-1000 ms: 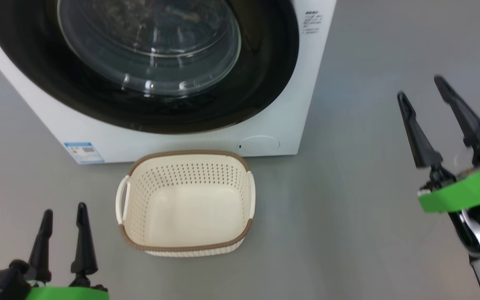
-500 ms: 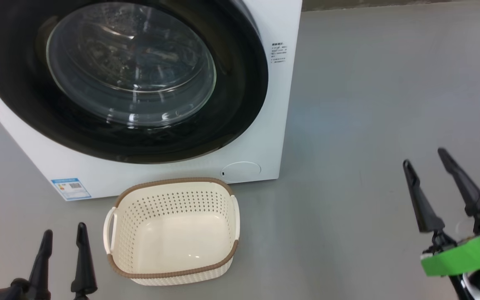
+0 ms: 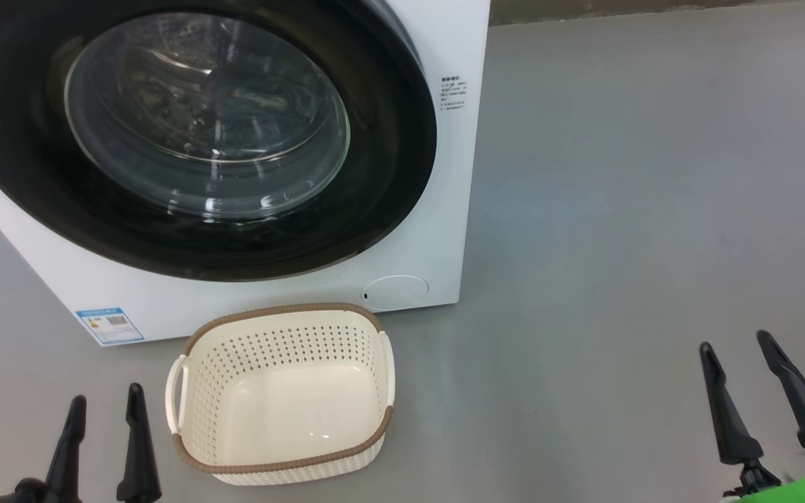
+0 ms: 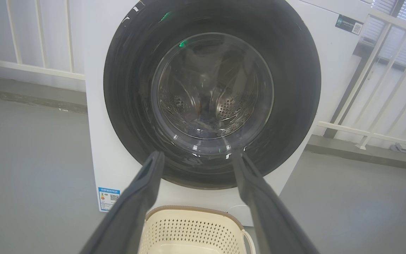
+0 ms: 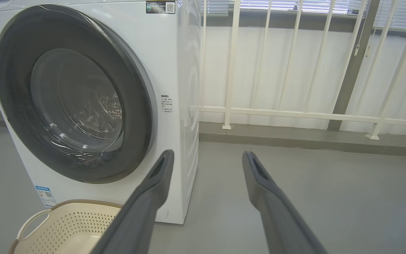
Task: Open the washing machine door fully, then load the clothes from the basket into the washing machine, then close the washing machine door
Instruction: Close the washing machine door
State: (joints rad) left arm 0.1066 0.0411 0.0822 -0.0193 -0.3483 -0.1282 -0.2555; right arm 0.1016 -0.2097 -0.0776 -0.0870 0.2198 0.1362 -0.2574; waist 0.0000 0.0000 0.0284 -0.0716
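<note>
Grey floor (image 3: 619, 209) is carrying your lot: washing machine door (image 3: 207, 119), sitting shut against the washing machine (image 3: 158, 304); basket (image 3: 284, 339), lying empty just before it; left gripper (image 3: 107, 392) and right gripper (image 3: 734, 340), jaws standing wide, holding nothing. You are risking a half-latched door swinging open.

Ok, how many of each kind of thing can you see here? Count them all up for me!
Washer: 1
Basket: 1
Grippers: 2, the left gripper and the right gripper
Total: 4
</note>
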